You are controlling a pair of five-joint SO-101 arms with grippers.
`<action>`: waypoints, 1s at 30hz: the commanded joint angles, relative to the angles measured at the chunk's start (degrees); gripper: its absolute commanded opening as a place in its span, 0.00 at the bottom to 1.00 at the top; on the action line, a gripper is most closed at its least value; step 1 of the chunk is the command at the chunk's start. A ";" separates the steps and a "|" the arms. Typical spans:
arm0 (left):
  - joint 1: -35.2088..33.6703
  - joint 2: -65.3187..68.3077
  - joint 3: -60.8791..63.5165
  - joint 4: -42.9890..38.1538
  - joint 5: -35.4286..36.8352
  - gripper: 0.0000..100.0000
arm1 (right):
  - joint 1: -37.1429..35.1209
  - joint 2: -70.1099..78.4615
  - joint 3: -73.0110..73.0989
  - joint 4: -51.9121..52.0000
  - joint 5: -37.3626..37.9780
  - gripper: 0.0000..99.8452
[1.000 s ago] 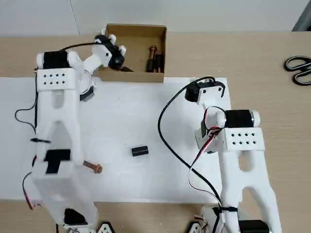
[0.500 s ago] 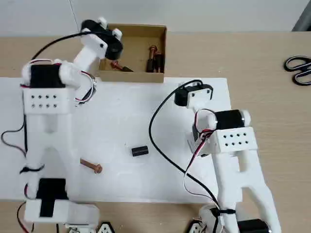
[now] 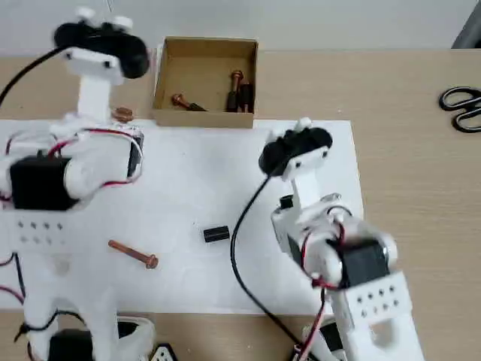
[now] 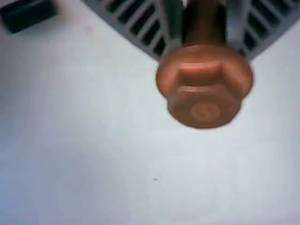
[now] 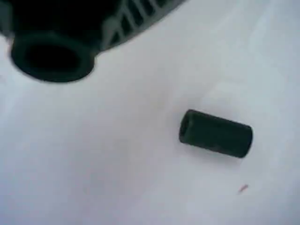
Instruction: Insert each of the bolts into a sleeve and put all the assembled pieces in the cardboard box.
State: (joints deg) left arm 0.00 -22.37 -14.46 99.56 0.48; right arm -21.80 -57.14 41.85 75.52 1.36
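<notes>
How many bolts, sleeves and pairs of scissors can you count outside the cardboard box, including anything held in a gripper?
Bolts: 2, the loose bolt on the white sheet and the held bolt in the left gripper.
Sleeves: 2, the loose sleeve and the held sleeve in the right gripper.
Scissors: 1.
Total: 5.

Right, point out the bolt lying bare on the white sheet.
The copper bolt lying flat near the black sleeve, nothing on its shank. The others sit in the cardboard box; a second bolt is in the left pincer.
</notes>
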 commanded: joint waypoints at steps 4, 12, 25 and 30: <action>2.99 -8.70 9.45 -5.36 13.19 0.00 | -0.84 -11.82 8.35 -5.14 -0.53 0.00; 3.25 -21.10 28.70 -22.59 21.01 0.00 | -0.84 -22.81 19.96 -11.21 -0.26 0.00; 3.25 -46.15 61.93 -46.15 25.05 0.00 | -6.46 -36.88 32.09 -18.15 -0.53 0.00; 3.34 -50.29 65.01 -46.59 26.81 0.00 | -13.85 -41.80 36.75 -18.33 -0.62 0.00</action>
State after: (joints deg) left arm 2.90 -69.93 50.33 54.81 25.80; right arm -32.62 -96.09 77.63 58.81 1.36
